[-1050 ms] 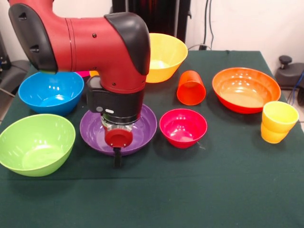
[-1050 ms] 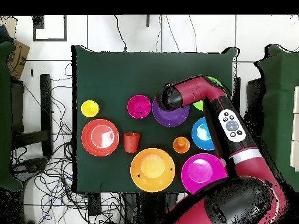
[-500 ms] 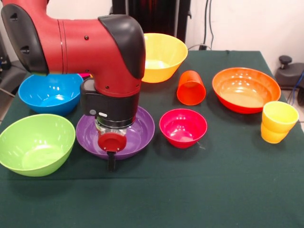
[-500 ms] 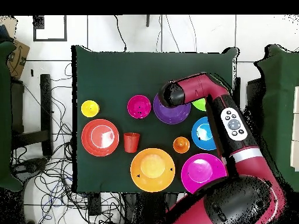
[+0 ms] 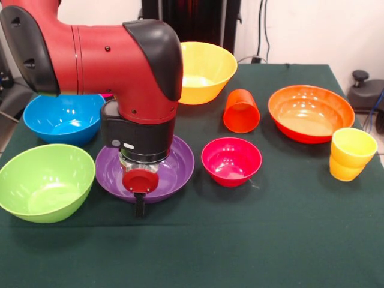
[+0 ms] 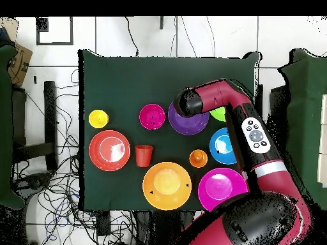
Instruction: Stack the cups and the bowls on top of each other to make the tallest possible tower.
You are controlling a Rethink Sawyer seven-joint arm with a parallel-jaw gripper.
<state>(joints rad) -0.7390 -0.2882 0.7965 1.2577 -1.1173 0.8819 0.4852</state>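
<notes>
My gripper hangs at the wide, shallow, glossy purple plastic bowl's near rim. Clenched or released, I can't tell. Beside that bowl sits the small round magenta-red bowl.

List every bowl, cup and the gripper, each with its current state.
Purple bowl: upright, gripper over its near rim.
Green bowl: upright, empty.
Blue bowl: upright, empty.
Yellow bowl: upright, empty.
Magenta bowl: upright, empty.
Orange-red bowl: upright, empty.
Pink bowl: upright, empty.
Red-orange cup: on its side.
Yellow cup: upright.
Orange cup: unstacked.
Gripper: unclear.
</notes>
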